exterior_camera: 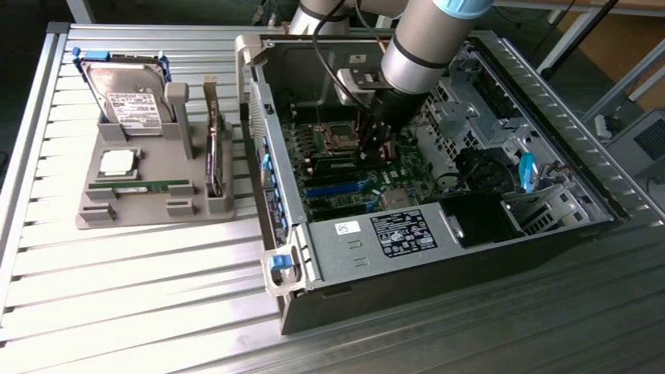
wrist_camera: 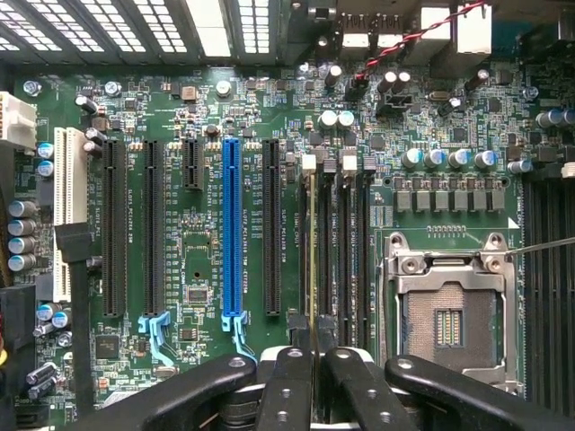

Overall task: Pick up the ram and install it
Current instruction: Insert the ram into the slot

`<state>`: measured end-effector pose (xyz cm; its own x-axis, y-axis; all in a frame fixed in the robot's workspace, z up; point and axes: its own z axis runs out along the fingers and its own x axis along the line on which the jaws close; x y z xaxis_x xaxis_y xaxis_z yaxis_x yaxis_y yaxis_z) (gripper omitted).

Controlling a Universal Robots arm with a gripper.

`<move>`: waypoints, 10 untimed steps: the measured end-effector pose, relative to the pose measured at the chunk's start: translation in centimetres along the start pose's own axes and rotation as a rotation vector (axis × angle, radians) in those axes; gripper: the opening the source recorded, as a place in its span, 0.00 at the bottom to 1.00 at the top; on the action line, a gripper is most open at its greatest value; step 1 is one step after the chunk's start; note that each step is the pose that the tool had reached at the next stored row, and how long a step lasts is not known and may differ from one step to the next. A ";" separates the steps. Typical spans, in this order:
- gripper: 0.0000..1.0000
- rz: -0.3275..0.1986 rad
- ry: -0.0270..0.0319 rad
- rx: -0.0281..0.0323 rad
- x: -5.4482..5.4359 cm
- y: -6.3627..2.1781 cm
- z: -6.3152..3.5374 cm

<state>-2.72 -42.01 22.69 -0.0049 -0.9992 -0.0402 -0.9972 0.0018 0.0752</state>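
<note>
Gripper [wrist_camera: 312, 373] is clamped on the ram [wrist_camera: 313, 260], held edge-on, long axis running along the memory slots [wrist_camera: 346, 242]; its label side is hidden.

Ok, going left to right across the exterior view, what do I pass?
Hard drive on the grey holder → expansion card standing on edge → open computer case side wall → tool, shut on the ram above the motherboard → blue cable.
</note>
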 end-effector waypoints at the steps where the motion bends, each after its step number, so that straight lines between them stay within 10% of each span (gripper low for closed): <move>1: 0.11 0.000 0.0000 0.0000 0.0 0.00 0.00; 10: 0.18 0.000 0.0014 0.0000 0.0 0.07 -0.95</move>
<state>-2.72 -42.01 23.64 -0.0048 -0.9992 -0.0388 -0.9972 0.0019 0.0753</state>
